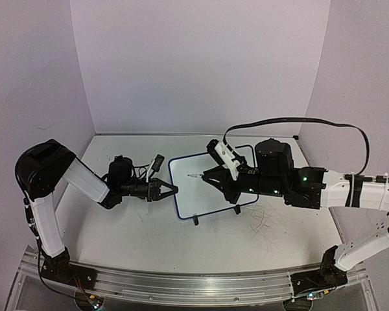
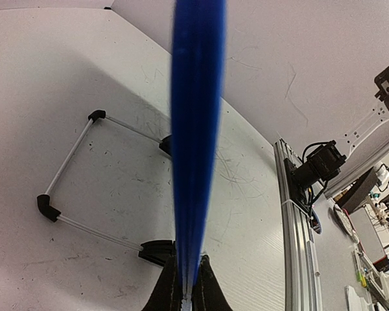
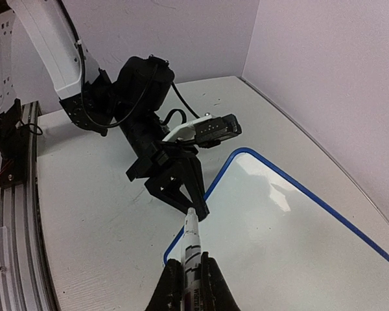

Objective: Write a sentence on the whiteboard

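Over whiteboard, right end effector clamping marker, label illegible

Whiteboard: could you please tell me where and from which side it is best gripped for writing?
Grip the whiteboard by its left blue rim, coming from the left, as the left pincer does. The rim is thin enough to pinch, the clip feet occupy the near edge, and the marker in the right pincer works from the right.
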